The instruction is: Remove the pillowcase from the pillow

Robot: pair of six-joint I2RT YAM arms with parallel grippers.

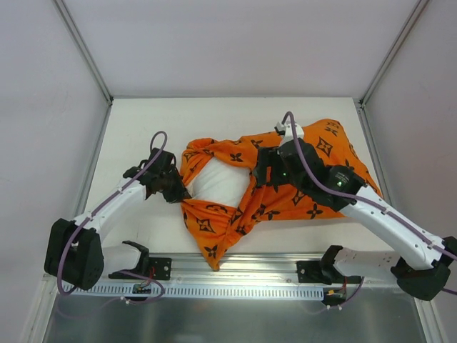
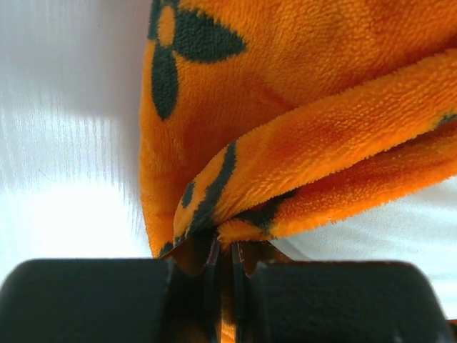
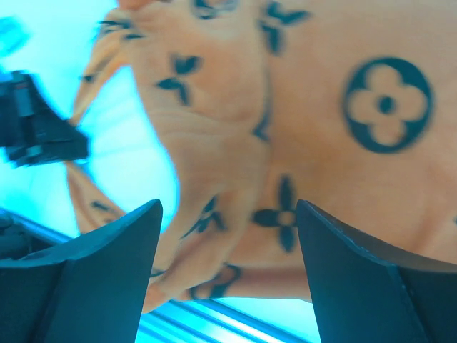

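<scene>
The orange pillowcase (image 1: 314, 193) with dark flower motifs lies bunched across the middle of the table. The white pillow (image 1: 218, 184) shows through its open left end. My left gripper (image 1: 178, 191) sits at that end. In the left wrist view it (image 2: 225, 246) is shut on a folded edge of the pillowcase (image 2: 321, 86), with the pillow (image 2: 385, 236) just beside it. My right gripper (image 1: 259, 173) hovers over the middle of the pillowcase. In the right wrist view it (image 3: 228, 207) is open with nothing between its fingers, and the pillowcase (image 3: 343, 164) lies beneath.
The white table (image 1: 143, 128) is boxed in by pale walls on the left, right and back. A metal rail (image 1: 235, 275) carrying both arm bases runs along the near edge, and the pillowcase's lower corner (image 1: 214, 257) hangs onto it.
</scene>
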